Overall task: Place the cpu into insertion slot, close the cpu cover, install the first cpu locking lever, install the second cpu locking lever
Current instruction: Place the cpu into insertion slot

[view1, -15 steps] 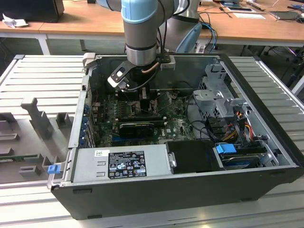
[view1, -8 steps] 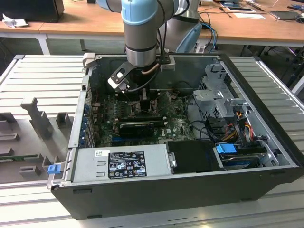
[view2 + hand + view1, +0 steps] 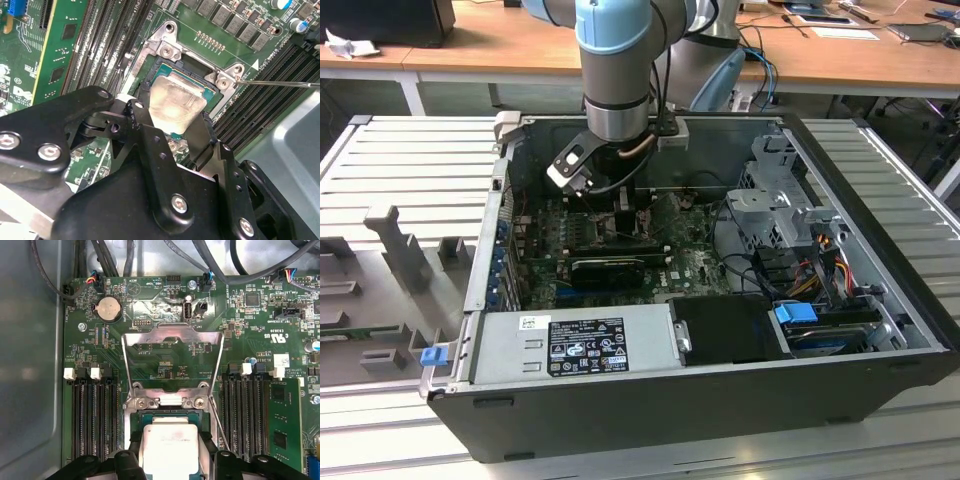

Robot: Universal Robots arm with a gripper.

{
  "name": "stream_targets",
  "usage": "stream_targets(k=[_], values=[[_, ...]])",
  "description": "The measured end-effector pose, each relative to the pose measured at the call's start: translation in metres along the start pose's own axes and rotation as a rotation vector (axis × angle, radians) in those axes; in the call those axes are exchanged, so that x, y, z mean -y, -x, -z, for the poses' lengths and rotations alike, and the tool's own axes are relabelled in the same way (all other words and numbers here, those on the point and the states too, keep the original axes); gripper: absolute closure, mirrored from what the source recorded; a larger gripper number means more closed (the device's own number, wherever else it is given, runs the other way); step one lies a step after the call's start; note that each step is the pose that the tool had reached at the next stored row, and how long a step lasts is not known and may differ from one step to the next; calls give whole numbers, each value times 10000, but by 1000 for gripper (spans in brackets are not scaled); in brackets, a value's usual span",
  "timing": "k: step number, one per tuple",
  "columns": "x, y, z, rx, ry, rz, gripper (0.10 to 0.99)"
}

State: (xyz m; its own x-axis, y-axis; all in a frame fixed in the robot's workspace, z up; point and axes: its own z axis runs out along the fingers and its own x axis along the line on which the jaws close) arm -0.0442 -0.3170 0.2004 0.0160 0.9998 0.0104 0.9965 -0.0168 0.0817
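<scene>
The tool [image 3: 174, 111] pinches the cpu [image 3: 175, 100] at the insertion slot [image 3: 156, 70]; the cpu cover [image 3: 172, 333] stands raised. Faint print on the cpu is unreadable.

smudged silver metal cpu [image 3: 176, 102], shiny bare-steel cpu cover [image 3: 170, 331], glossy green motherboard [image 3: 240, 320], matt grey sheet-metal case [image 3: 30, 365]

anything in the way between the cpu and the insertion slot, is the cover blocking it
Nothing visible does. The cpu cover stands swung up, clear of the insertion slot, and the thin locking lever runs beside it. The tool grips the cpu right at the slot.
</scene>
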Motion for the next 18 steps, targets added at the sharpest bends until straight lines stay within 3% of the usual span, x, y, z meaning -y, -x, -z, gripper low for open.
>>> stream_targets(k=[2,15,16,18], values=[[0,0,-2,2,0,0,482],[-9,-1,116,1,0,-19,502],[-10,-1,124,0,1,-19,627],[-10,-2,125,-3,1,-19,749]])
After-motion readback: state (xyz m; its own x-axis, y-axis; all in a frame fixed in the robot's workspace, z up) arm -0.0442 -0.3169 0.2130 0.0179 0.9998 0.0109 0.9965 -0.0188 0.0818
